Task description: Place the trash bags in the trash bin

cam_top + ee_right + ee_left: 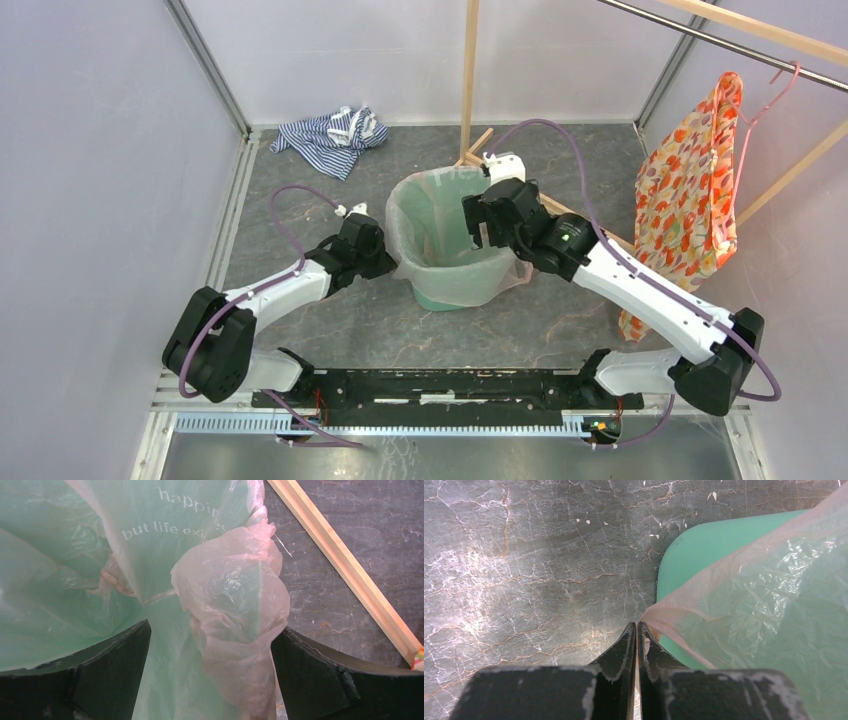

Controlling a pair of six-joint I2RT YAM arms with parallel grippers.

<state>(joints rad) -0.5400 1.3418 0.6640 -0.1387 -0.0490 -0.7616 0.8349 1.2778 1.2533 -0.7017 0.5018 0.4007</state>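
The mint-green trash bin stands mid-floor, lined with the pale pink translucent trash bag, which drapes over its rim and outer wall. My left gripper is at the bin's left side, shut on the bag's edge; in the left wrist view its tips pinch the pink film beside the green bin wall. My right gripper is open over the bin's right rim. In the right wrist view a bunched fold of bag lies between its spread fingers, over the bin.
A blue-white striped cloth lies at the back left. An orange floral garment hangs on a pink hanger at the right. A wooden rack's post and base bar stand just behind and right of the bin.
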